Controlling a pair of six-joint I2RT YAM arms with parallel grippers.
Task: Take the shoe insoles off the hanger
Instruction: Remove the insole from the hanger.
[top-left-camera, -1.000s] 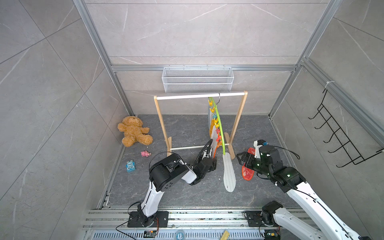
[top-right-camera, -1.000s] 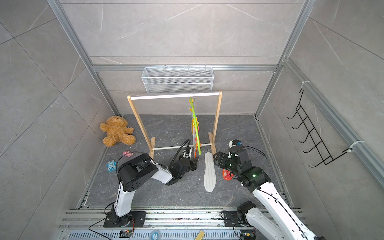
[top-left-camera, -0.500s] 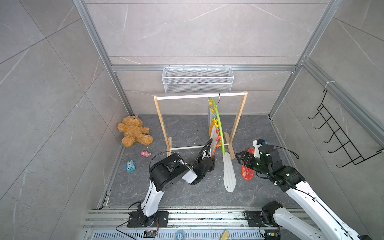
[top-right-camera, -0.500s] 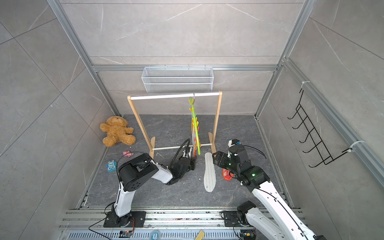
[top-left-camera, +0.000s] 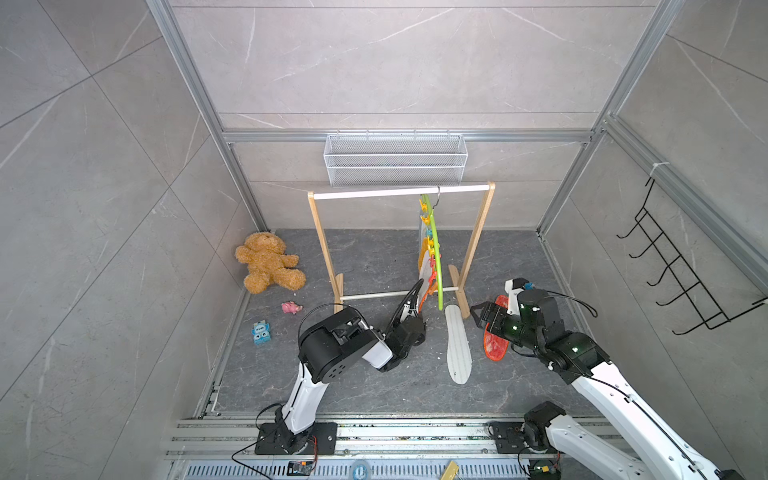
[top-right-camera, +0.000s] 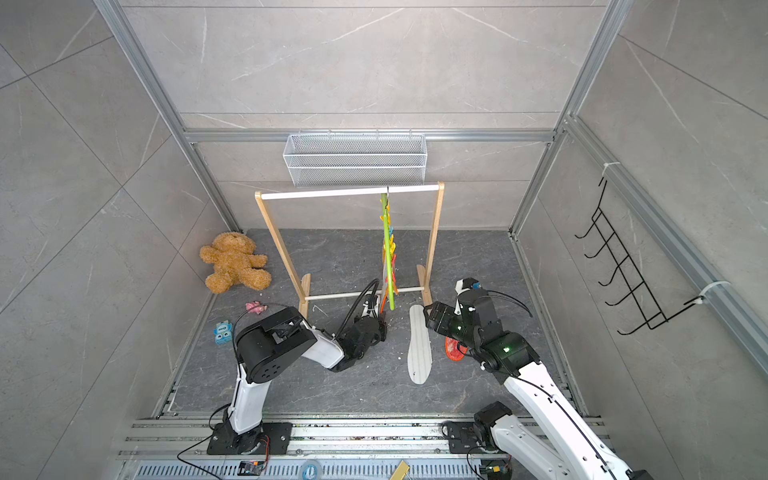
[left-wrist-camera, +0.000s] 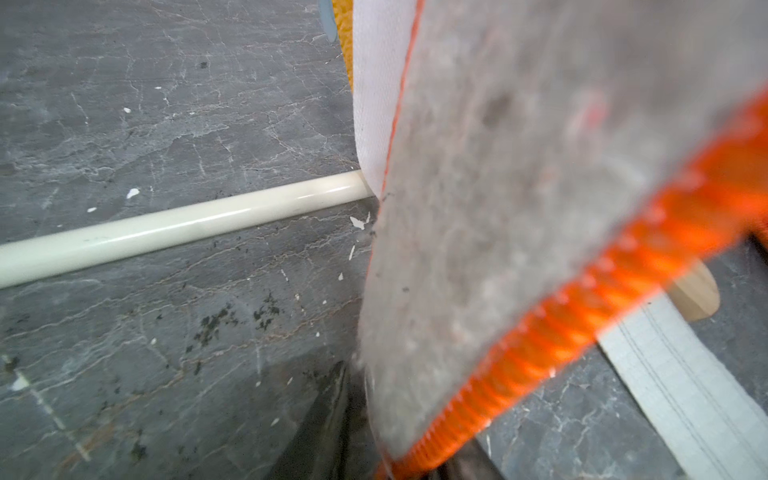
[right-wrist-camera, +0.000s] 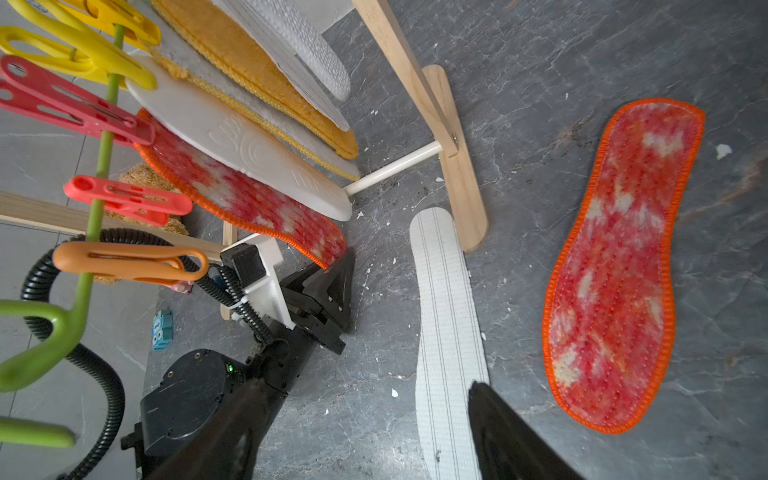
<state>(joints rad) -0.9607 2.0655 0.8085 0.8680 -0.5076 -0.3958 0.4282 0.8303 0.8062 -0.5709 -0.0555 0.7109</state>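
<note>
- My left arm (top-left-camera: 332, 353) rises from its base at the front, folds at the elbow and stretches low and forward to the near end of the hanger (top-left-camera: 434, 249), which hangs on the rack (top-left-camera: 322, 232).
- My left gripper (right-wrist-camera: 338, 270) tilts up under the clipped insole (right-wrist-camera: 249, 199), the nearest one hanging. The insole's orange-rimmed tip lies right at the jaws, but I cannot tell whether they pinch it.
- Behind it on the hanger hang a white insole (right-wrist-camera: 232, 137) and a yellow insole (right-wrist-camera: 266, 70).
- My right arm (top-left-camera: 582, 357) comes in from the front right, bent at the wrist, with the gripper facing the rack's right foot.
- My right gripper (right-wrist-camera: 361, 436) hovers over the floor (top-left-camera: 374, 257) with its jaws spread wide, holding nothing.
- A striped insole (right-wrist-camera: 449, 311) lies flat on the floor, one end just beside that foot.
- A red insole (right-wrist-camera: 615, 266) lies flat beyond it, away from the hanger. In both top views it is partly under my right arm.
</note>
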